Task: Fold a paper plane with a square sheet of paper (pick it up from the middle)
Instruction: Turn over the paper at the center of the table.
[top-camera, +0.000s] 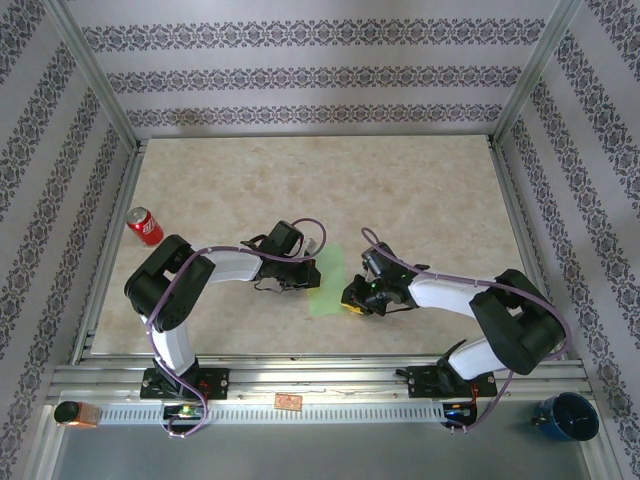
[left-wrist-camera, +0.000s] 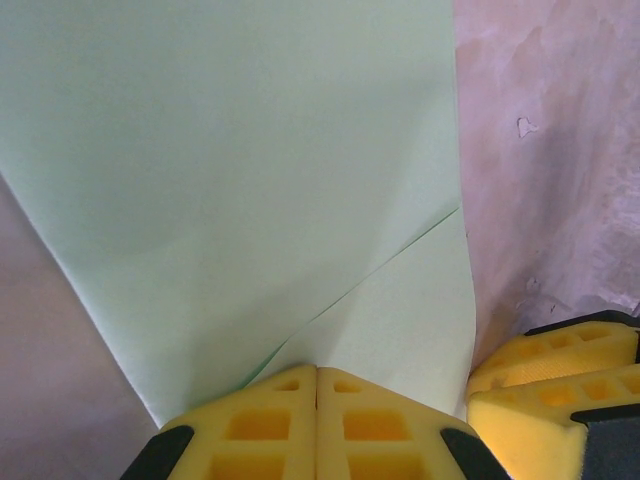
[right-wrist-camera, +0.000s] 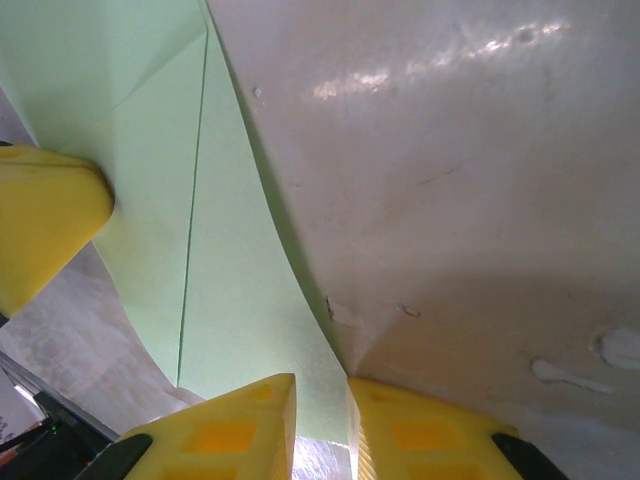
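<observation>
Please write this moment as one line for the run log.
green paper: creased, flap folded | left tool: shut on green paper | right tool: slightly open, paper edge in gap

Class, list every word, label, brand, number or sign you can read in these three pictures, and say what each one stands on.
No text can be read anywhere.
On the red can: any lettering is too small to read.
On the green paper: plain, no writing.
On the blue mug: no text to be made out.
On the small board at the front rail: too small to tell.
</observation>
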